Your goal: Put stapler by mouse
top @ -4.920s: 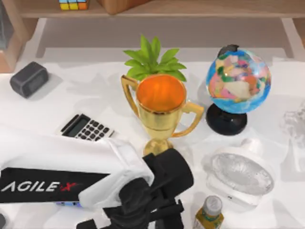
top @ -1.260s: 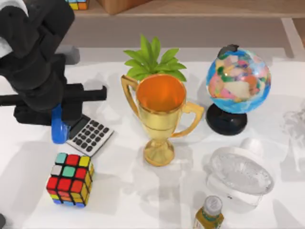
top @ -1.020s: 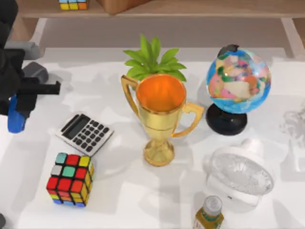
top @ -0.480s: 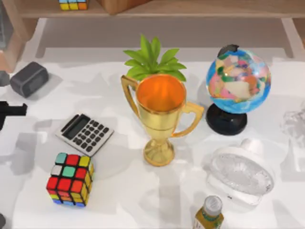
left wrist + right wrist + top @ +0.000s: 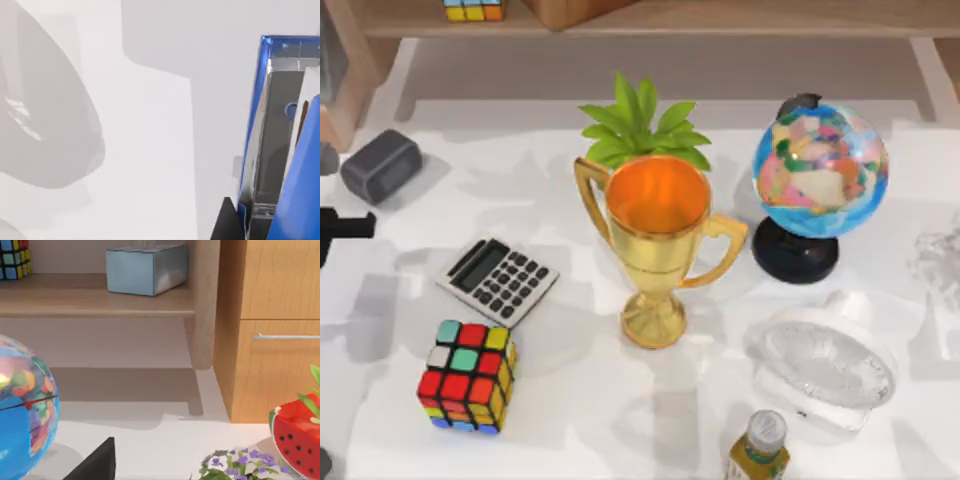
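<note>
Stapler (image 5: 280, 145) close beside a dark finger of the left arm, contact unclear

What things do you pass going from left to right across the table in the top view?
Clock → cube → calculator → trophy → globe

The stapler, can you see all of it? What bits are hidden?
- Stapler: left wrist view, cut off by the picture's edge; its far end is hidden.
- Left gripper: top view, just a dark tip at the table's left edge; fingers cut off.
- Mouse: cannot be identified.
</note>
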You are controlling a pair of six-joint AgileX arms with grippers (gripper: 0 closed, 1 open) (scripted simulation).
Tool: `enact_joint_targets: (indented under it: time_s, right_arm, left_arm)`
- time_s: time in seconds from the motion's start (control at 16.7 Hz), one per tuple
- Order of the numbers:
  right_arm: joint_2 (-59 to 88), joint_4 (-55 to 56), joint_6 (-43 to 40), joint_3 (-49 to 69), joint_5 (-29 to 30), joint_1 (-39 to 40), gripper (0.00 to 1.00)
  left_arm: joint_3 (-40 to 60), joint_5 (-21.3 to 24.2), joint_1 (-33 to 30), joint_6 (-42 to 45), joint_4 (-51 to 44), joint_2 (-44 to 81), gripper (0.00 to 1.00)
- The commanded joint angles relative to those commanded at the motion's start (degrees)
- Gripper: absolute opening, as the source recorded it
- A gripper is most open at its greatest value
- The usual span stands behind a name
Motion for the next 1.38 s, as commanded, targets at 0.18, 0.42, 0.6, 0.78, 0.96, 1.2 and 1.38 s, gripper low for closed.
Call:
enact_joint_targets:
  time_s: [0.18,0.42,0.6,0.78,0.96,1.2,1.38]
  right_arm:
    - [0.00,0.00,0.00,0.00,0.00,0.00,1.00]
    - [0.00,0.00,0.00,0.00,0.00,0.00,1.00]
    - [0.00,0.00,0.00,0.00,0.00,0.00,1.00]
    - [0.00,0.00,0.00,0.00,0.00,0.00,1.00]
    - [0.00,0.00,0.00,0.00,0.00,0.00,1.00]
    - [0.00,0.00,0.00,0.00,0.00,0.00,1.00]
    - [0.00,0.00,0.00,0.00,0.00,0.00,1.00]
  left_arm:
    - [0.01,0.10,0.08,0.07,1.16,-0.54,0.00]
    - [-0.08,0.29,0.19,0.14,2.75,-0.73,0.00]
    - [-0.39,0.38,0.24,0.19,3.82,-0.42,0.00]
    - [-0.91,0.34,0.27,0.16,4.70,0.30,0.00]
    - [-1.83,0.24,0.28,0.05,5.30,1.61,0.00]
    - [-3.69,0.12,0.30,-0.03,5.51,3.93,0.00]
    - [-3.69,0.12,0.30,-0.03,5.51,3.93,0.00]
